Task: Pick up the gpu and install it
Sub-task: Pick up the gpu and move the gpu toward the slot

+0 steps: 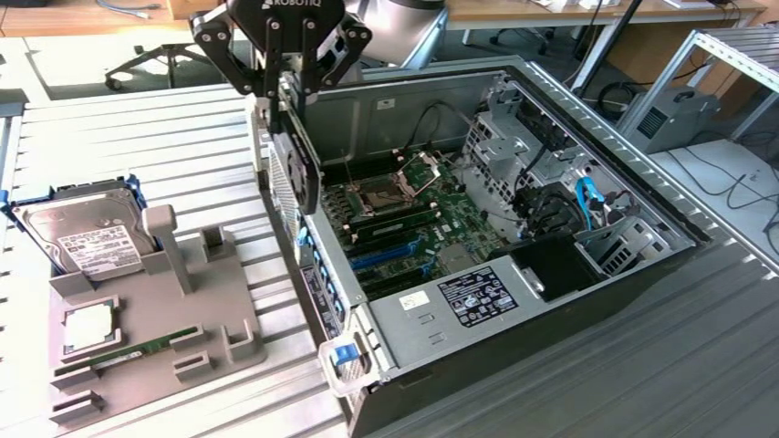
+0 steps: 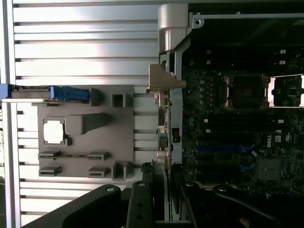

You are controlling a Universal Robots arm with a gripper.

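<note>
Above the rear wall of the open computer case point(image 1: 548, 365), we saw the gripper point(image 1: 288, 89) clamped on the gpu point(image 1: 305, 155), its fingers pressed against the card's two flat faces. The card hung on edge, long side pointing down. Its silver end bracket point(image 2: 164, 80) was nearest the claw, and its other end was closest to the wall's rim. We judged that a grip at one end kept the fingers clear of the case and left the other end free. It had not been seated: its lower end was down by the rim, apart from everything inside.

The case lay on its side on a ribbed metal table point(image 1: 159, 137) with its panel off. Inside the case, the motherboard point(image 1: 451, 219) faced up, with the blue expansion slots point(image 1: 389, 255) near the rear wall and the open processor socket point(image 1: 378, 196) further in. The rim itself stood directly under the card, and we reckoned it the nearest obstacle. Cables point(image 1: 588, 196) and drive bays were at the far side of the case, well apart from the card.

Outside the case's rear wall sat a grey holder tray point(image 1: 232, 310) carrying a hard drive point(image 1: 91, 237), a processor chip point(image 1: 88, 328) and a memory stick point(image 1: 128, 351).
</note>
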